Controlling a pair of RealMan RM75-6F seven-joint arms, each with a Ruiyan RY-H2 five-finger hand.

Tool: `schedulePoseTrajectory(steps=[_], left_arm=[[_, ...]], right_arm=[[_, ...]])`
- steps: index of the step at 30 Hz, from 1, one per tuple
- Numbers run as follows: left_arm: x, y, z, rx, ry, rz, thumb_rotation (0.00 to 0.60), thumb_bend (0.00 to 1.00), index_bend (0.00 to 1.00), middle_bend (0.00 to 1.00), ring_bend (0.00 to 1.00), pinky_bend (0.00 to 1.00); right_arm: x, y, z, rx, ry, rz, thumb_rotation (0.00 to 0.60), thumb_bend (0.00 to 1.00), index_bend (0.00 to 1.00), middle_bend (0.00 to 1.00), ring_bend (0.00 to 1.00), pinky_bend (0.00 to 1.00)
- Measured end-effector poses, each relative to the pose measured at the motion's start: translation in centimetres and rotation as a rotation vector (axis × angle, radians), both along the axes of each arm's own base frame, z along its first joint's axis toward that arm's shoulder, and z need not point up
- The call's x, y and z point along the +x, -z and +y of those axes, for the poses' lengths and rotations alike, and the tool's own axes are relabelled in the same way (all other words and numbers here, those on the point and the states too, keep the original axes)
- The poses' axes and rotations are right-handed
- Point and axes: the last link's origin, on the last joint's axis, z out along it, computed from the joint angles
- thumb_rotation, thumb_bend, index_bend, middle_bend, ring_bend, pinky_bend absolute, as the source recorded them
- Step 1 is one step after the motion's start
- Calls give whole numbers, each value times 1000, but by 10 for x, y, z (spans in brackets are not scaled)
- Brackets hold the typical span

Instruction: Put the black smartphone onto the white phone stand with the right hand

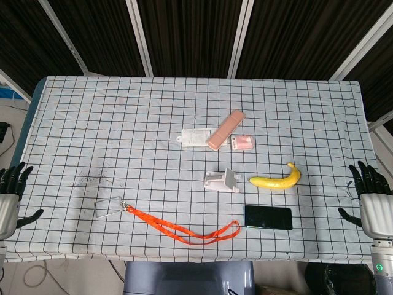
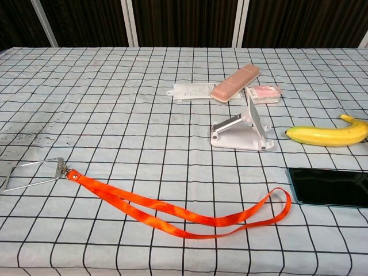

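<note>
Nothing of the task looks done yet. The right hand (image 1: 371, 200) sits at the table's right edge, fingers spread apart and holding nothing; it shows only in the head view. The phone (image 1: 268, 217) lies flat, screen up, on the cloth, well apart from that hand, off to its left and a little nearer the robot. The stand (image 1: 222, 181) sits just beyond the phone, further from the robot and a little more to the left of the hand, with its back plate tilted up and nothing resting on it. A banana (image 1: 276, 180) lies between the right hand and the stand, just beside the stand and close to the far edge of the phone, so it sits near the likely path. What remains, as I judge it: reach in, pick the phone up off the flat cloth, carry it over and set it against the stand.

The left hand (image 1: 12, 190) rests at the opposite edge, also with fingers apart and empty, far from everything the task needs.

The table (image 1: 92, 123) is covered by a white cloth with a black grid, slightly stained nearer the left hand. Behind it are dark slatted panels in pale frames.
</note>
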Motion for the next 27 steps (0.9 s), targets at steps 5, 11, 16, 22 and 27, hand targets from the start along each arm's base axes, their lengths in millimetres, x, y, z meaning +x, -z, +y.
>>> schedulePoseTrajectory(steps=[5, 11, 16, 22, 27], left_arm=[[0, 0, 0, 1, 0, 0, 600, 0, 0, 0, 0, 0], [0, -1, 0, 4, 1, -5, 600, 0, 0, 0, 0, 0], [-1, -1, 0, 5, 2, -6, 600, 0, 0, 0, 0, 0], [0, 0, 2, -1, 6, -8, 600, 0, 0, 0, 0, 0], [0, 1, 3, -2, 6, -8, 600, 0, 0, 0, 0, 0]], right_arm=[[0, 0, 0, 0, -1, 0, 600, 0, 0, 0, 0, 136], [4, 2, 1, 10, -13, -7, 600, 0, 0, 0, 0, 136], [8, 5, 3, 22, -23, -21, 600, 31, 0, 0, 0, 136], [20, 11, 4, 55, -45, -75, 600, 54, 6, 62, 15, 148], [33, 23, 6, 116, -51, -90, 600, 74, 102, 156, 120, 174]])
